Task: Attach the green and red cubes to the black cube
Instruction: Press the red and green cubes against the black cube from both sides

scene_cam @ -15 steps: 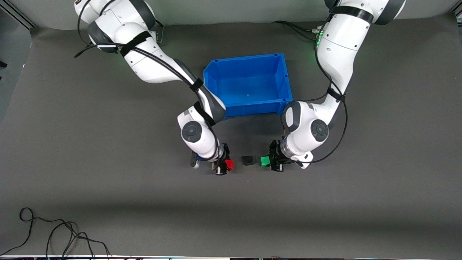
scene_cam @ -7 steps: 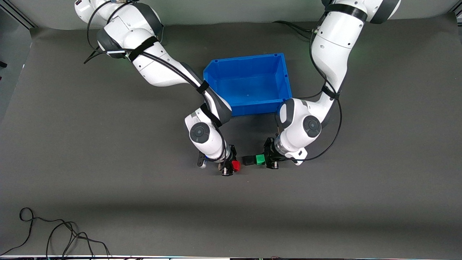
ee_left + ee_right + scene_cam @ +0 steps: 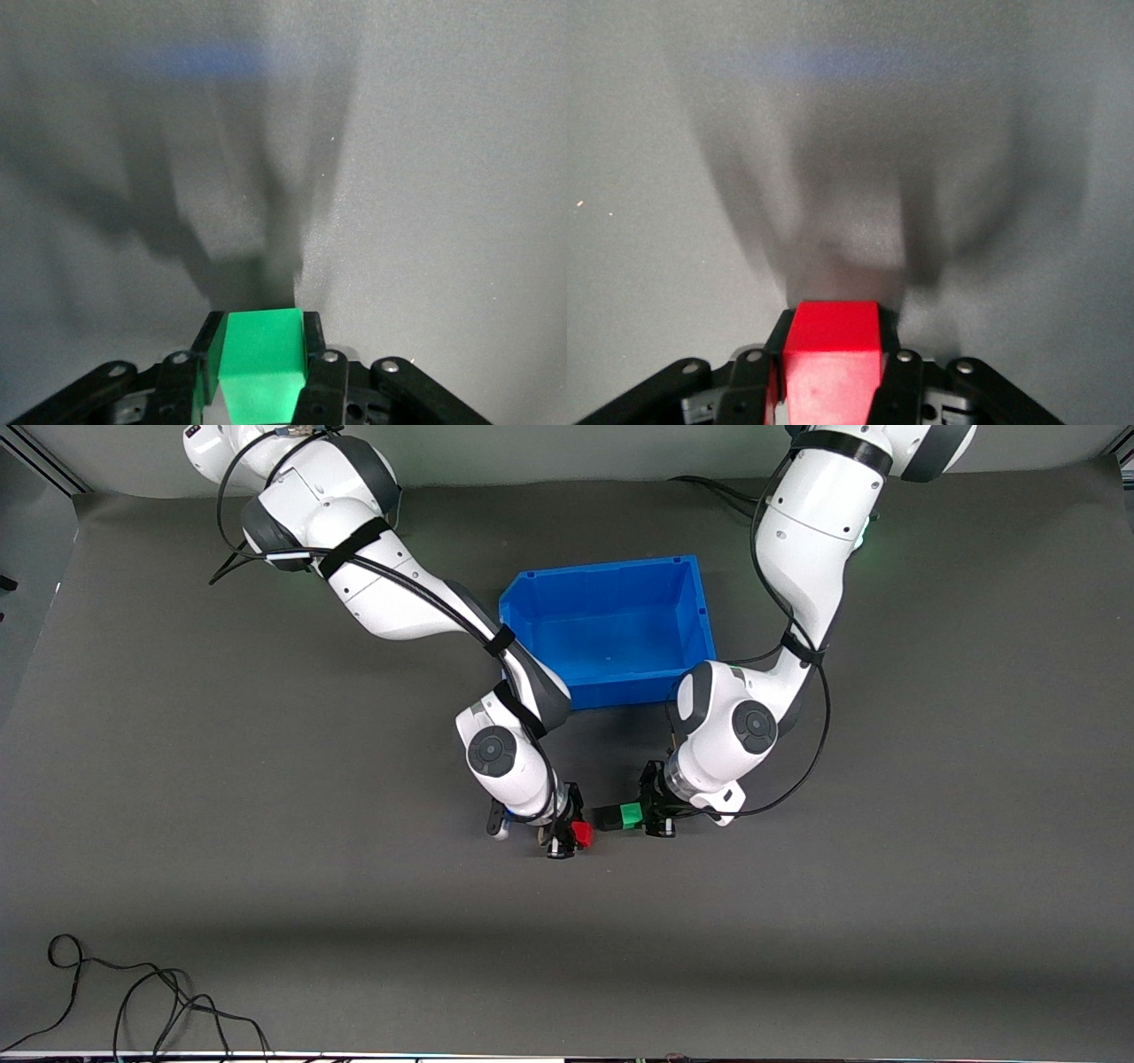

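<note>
Left gripper [image 3: 640, 816] fingers clamped on matte green cube [image 3: 630, 816], right gripper [image 3: 571, 833] fingers on red cube [image 3: 581, 833].

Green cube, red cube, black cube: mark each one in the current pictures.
green cube [image 3: 631, 816], front view, top face, held in the left gripper.
red cube [image 3: 582, 833], front view, top face, held in the right gripper.
black cube [image 3: 608, 818], front view, top face, between the two.
</note>
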### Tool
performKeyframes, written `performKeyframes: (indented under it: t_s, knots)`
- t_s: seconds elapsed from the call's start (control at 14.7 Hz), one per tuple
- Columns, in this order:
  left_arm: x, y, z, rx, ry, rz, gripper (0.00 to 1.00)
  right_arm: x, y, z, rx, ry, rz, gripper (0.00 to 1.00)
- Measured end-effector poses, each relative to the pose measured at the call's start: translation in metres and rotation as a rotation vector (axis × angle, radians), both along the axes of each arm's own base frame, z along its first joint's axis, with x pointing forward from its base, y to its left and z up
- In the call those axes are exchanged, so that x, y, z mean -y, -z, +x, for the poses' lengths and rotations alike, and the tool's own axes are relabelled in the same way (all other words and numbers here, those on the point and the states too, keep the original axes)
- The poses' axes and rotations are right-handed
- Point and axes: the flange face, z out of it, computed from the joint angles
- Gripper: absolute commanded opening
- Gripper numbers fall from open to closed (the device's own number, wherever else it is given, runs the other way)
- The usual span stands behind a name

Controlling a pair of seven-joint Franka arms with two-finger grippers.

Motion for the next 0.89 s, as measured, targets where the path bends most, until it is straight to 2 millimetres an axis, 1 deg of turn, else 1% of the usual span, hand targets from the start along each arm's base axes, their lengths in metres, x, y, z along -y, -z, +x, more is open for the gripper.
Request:
performKeyframes:
  t_s: [0.27,0.55,0.89]
  knots:
    - [-0.002,-0.004,0.005,0.037,-0.042,-0.005,0.36,0.000,0.000,0.000,0.000,0.001,0.000,0.00]
    - [-0.003,-0.001,0.007,0.056,-0.064,-0.006,0.37,0.002,0.000,0.002,0.005,0.003,0.002,0.00]
    - [0.012,0.004,0.004,0.063,-0.046,-0.008,0.38,0.002,0.000,0.002,0.006,0.005,0.002,0.00]
